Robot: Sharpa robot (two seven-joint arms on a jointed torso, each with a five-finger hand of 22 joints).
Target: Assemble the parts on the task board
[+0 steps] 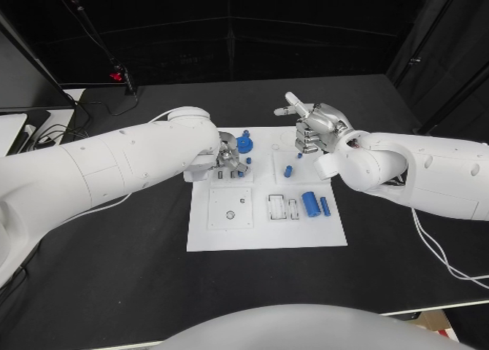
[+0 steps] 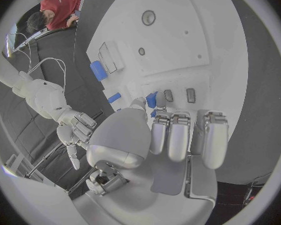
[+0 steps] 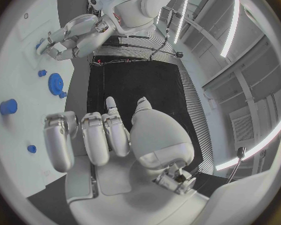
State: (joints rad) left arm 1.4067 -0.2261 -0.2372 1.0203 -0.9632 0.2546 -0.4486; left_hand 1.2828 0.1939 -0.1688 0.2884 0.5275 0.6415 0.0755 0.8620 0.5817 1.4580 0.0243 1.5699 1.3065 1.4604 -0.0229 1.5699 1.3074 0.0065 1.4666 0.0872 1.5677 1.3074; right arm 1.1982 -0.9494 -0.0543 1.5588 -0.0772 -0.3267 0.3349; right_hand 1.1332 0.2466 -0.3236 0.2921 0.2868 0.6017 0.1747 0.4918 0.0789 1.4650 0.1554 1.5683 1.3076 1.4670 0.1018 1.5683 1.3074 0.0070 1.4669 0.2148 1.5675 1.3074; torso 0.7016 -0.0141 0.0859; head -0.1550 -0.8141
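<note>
Head view: black table (image 1: 118,270), white task board (image 1: 260,237); both hands' fingers curled except the right index finger, empty.

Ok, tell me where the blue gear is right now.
In the head view the blue gear sits at the far edge of the task board, on its left half, just beyond the fingers of the left hand and left of the right hand.

white task board (image 1: 266,237), blue parts (image 1: 310,204) (black table (image 1: 118,292))
</note>
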